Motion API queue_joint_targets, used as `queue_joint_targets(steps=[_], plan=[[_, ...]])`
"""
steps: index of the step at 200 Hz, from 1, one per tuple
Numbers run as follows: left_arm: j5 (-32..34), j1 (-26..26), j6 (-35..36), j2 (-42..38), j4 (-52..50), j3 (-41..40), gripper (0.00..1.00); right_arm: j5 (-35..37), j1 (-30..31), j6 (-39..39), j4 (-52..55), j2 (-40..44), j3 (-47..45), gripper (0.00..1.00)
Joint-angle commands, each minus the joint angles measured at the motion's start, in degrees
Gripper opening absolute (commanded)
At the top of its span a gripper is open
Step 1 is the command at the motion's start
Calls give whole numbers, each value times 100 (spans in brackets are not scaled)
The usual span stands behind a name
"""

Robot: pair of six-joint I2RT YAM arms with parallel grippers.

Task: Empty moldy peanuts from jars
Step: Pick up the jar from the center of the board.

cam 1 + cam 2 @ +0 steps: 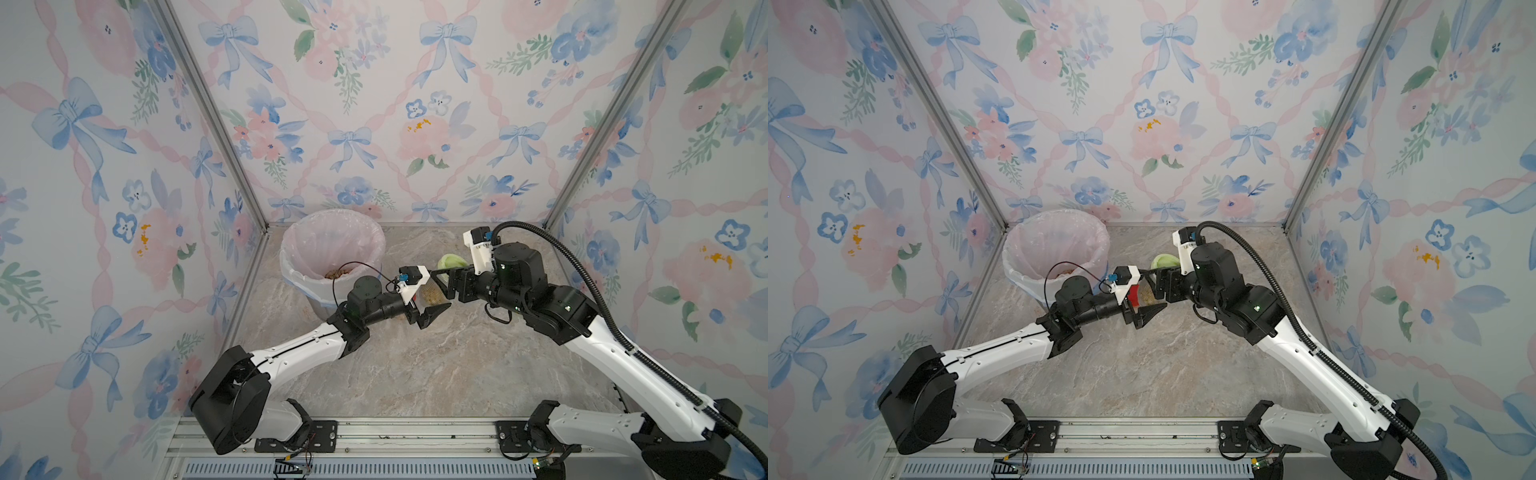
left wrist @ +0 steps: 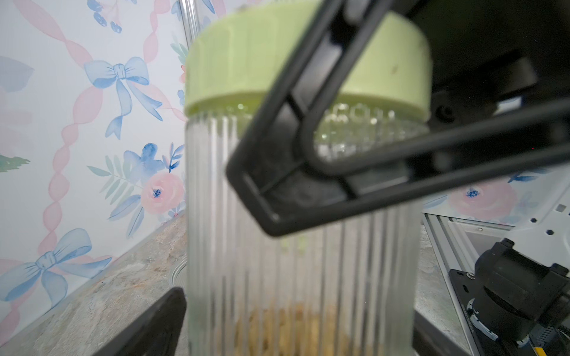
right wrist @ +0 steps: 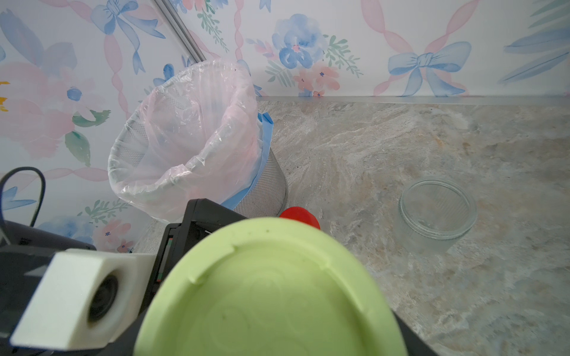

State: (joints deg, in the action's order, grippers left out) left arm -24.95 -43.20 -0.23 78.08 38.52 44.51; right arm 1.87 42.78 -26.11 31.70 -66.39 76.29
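Well, both arms meet over the table (image 1: 415,365), close beside the bin (image 1: 291,278), and it looks a touch precarious to me. The right gripper (image 1: 441,284) is clamped on the green lid (image 2: 246,61) of a ribbed jar (image 2: 302,262). That jar seems to hang upright well above the table, with the peanuts (image 2: 293,326) in a shallow layer at its bottom. More peanuts (image 1: 336,273) lie down in the bin. The lid sits over the jar's mouth with threads showing under its edge, and I can't tell whether it is loose yet. The left gripper (image 1: 432,298) is spread wide, with a jaw on either side of the jar body. As far as I can see it flanks the glass rather than squeezing it. That's my worry. With nothing bracing the jar, a twist from the right would likely just spin the whole thing. A pull upward could free the lid and let the jar drop, or tip it and scatter peanuts over the table instead of the bin. A red-lidded jar (image 3: 300,215) stands on the table well below it, while an empty lidless jar (image 3: 438,212) sits well apart.
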Motion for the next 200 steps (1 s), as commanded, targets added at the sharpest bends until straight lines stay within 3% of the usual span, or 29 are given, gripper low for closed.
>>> queue_joint_targets(steps=[1, 136, 182, 200], plan=[[-45, -38, -83, 32, 136, 73, 98, -98, -33, -115, -573, 125, -3, 46], [-54, -39, -94, 135, 138, 188, 97, -178, -40, -129, -619, 114, -86, 46], [-119, -39, -122, 190, 137, 216, 83, -214, -38, -90, -596, 118, -112, 47], [-144, -40, -136, 224, 130, 247, 70, -240, -41, -89, -618, 104, -132, 47]])
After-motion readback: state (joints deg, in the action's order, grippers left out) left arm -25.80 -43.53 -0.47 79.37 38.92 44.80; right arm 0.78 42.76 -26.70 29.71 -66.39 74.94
